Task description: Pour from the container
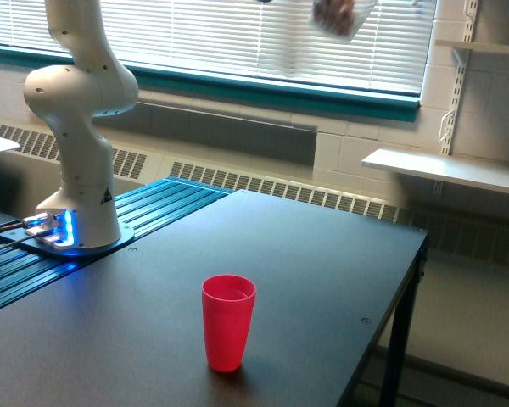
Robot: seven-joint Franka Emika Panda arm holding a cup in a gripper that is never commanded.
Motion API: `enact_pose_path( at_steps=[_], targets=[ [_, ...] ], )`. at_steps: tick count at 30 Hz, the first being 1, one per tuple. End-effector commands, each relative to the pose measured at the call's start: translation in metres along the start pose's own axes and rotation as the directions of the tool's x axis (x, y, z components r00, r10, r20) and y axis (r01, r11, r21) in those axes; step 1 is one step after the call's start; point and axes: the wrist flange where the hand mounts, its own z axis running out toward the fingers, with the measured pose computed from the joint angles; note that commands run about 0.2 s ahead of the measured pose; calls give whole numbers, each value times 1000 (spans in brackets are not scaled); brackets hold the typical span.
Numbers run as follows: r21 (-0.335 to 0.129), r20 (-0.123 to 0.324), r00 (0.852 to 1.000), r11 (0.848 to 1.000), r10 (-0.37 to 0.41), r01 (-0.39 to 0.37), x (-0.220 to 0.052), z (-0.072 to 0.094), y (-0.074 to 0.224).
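Observation:
The bottom of a clear plastic cup (343,17) pokes in at the top edge of the exterior view, tilted and blurred, with something reddish-brown inside. It hangs high above the black table (322,280). An opaque red tumbler (228,322) stands upright near the table's front, well below the clear cup and toward the exterior view's left of it. My gripper is above the frame and out of view. Only the white arm's base and lower links (78,127) show, on the exterior view's left.
The arm's base stands on a blue-lit mount (55,233) on a ribbed teal surface beside the table. Window blinds (237,34) and a radiator grille run along the back wall. White shelves (445,170) hang on the exterior view's right. The table's right edge drops off to the floor.

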Motion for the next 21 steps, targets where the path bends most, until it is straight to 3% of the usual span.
enact_pose_path(
  at_steps=[1, 5, 17, 21],
  targets=[
    [-134, 79, 989, 984, 125, -114, -20, 7, 31],
    [-216, 115, 979, 966, 170, -142, -31, 9, 50],
    [-283, 124, 968, 943, 219, -177, -44, 1, 79],
    [-313, 129, 960, 929, 248, -198, -47, 2, 92]
  ],
)
